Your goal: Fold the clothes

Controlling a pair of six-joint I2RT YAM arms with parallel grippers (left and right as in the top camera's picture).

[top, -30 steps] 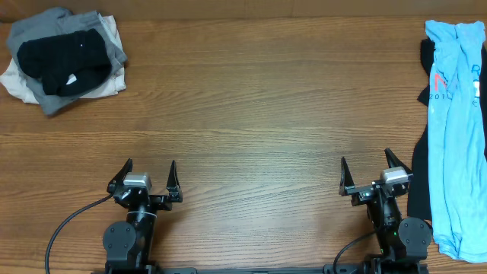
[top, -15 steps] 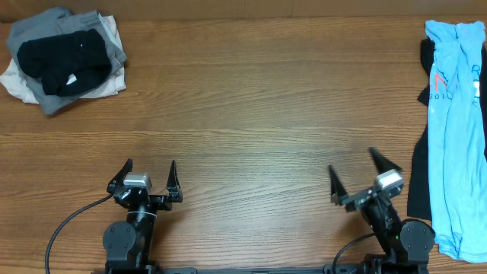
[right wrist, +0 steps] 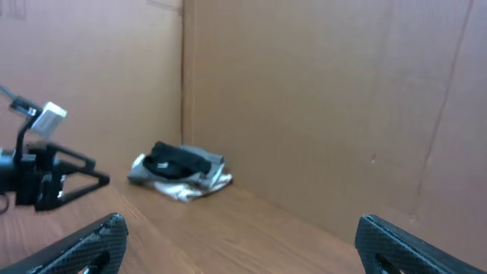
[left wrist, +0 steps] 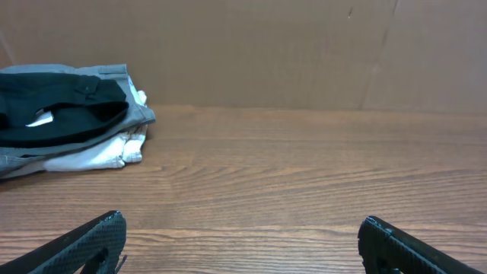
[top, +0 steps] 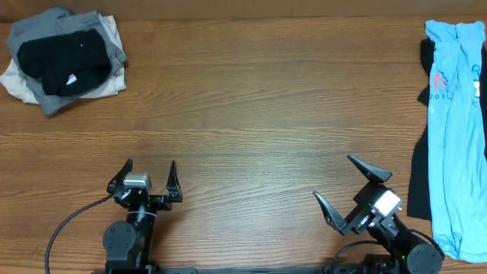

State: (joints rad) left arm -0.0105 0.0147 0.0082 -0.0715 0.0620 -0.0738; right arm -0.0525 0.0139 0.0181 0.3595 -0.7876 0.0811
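Blue T-shirt (top: 455,137) shows overhead only, far across counter (top: 251,99) from folded pile (top: 65,61); my L pincer (top: 150,167) & R pincer (top: 333,176) both open.

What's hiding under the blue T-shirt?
A black garment sticks out from under the left edge of the blue T-shirt. The shirt covers the rest of it, so how far it reaches, and whether anything else lies beneath, cannot be seen.

Red-and-white lettering is showing on the sky-blue T-shirt (top: 456,137) lying at three o'clock on the worktop (top: 259,114), but it is too small for reading.
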